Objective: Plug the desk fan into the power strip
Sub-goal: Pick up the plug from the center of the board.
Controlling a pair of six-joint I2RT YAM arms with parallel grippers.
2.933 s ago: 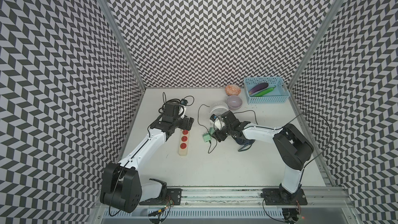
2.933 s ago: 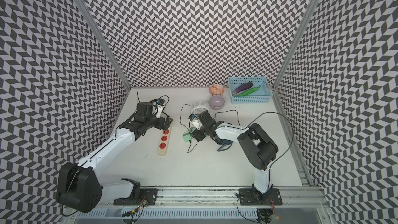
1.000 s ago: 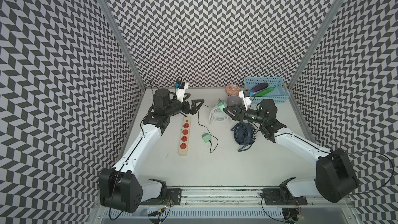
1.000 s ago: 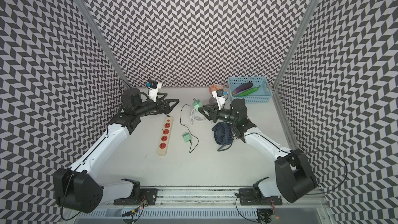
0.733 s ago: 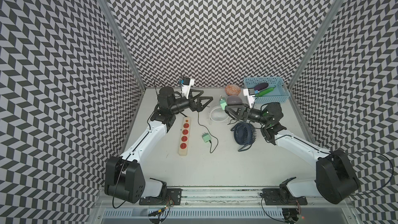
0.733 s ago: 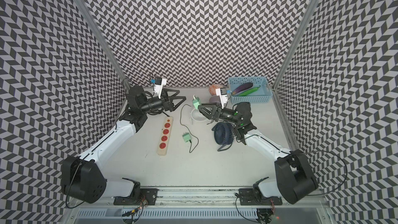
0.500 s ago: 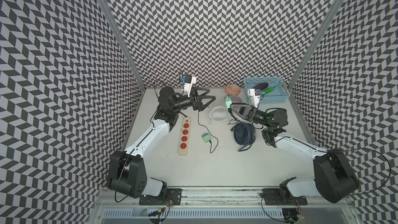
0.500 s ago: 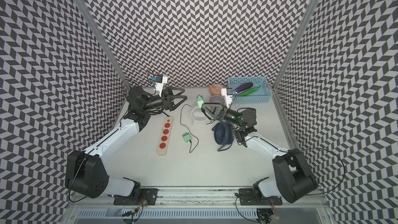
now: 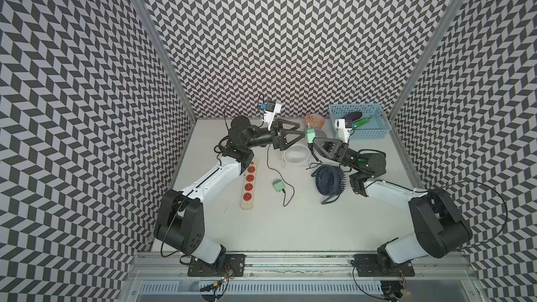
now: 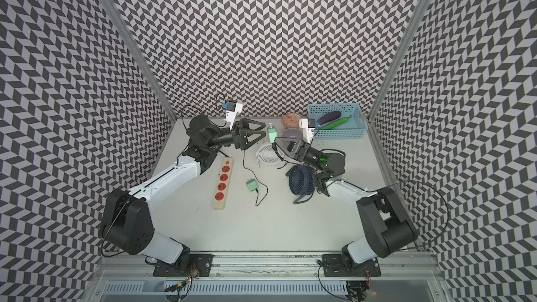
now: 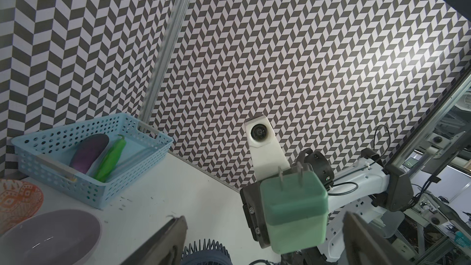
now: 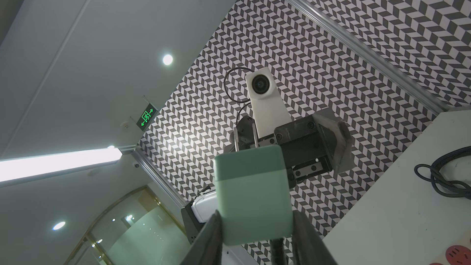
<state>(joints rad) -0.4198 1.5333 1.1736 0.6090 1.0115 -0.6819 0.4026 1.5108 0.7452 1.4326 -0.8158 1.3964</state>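
One green plug, pinched by right gripper, faces left gripper's wide-spread fingers

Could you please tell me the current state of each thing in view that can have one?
Strip: flat on the table, visible sockets empty.
Held plug: aloft, clamped in the right pincer.
Left pincer: open by the held plug, not gripping.
Loose plug: lying on the table, unplugged.
Blue fan: on the table, untouched.
Basket: holds eggplant and a green vegetable.
Purple bowl: empty.
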